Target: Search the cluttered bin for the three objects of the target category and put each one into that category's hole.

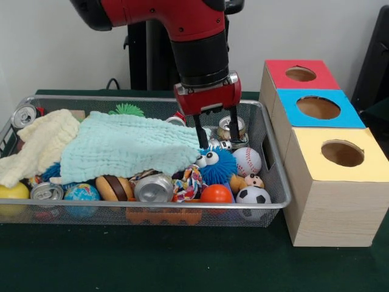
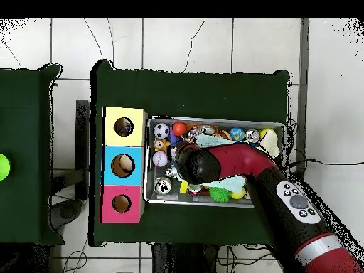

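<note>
Green table [image 1: 182,261], wire bin [image 1: 276,182] w/ balls

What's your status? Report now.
Tool open, empty, low over the bin beside the blue fuzzy toy. Mint cloth covers much of the clutter. Blue box already holds something.

My red arm [image 1: 182,30]; mint cloth [image 1: 130,146], cream cloth [image 1: 39,143]; at three o'clock, red, blue, yellow boxes [image 1: 331,152].
</note>
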Robot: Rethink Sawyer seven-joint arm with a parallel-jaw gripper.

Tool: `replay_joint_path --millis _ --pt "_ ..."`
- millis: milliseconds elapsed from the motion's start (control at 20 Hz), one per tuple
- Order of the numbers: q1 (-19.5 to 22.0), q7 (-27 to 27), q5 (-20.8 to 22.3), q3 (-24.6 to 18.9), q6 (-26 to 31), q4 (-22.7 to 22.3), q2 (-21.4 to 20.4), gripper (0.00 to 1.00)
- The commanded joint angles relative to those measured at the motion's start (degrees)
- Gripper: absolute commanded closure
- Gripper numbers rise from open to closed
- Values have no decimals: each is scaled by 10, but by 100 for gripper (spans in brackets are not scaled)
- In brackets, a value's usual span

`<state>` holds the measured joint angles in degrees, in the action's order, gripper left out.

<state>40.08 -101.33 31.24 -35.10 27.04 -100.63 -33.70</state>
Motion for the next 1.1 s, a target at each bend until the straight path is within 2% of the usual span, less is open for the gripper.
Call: replay_joint_path --millis 50,250,450,850,1100 --pt "12 123 14 -39 74 106 30 0" --pt "27 138 15 -48 77 115 59 0" --pt "43 146 29 -56 56 113 84 0" --pt "41 152 56 -52 45 126 111 0" --pt "44 188 62 -53 84 145 121 0"
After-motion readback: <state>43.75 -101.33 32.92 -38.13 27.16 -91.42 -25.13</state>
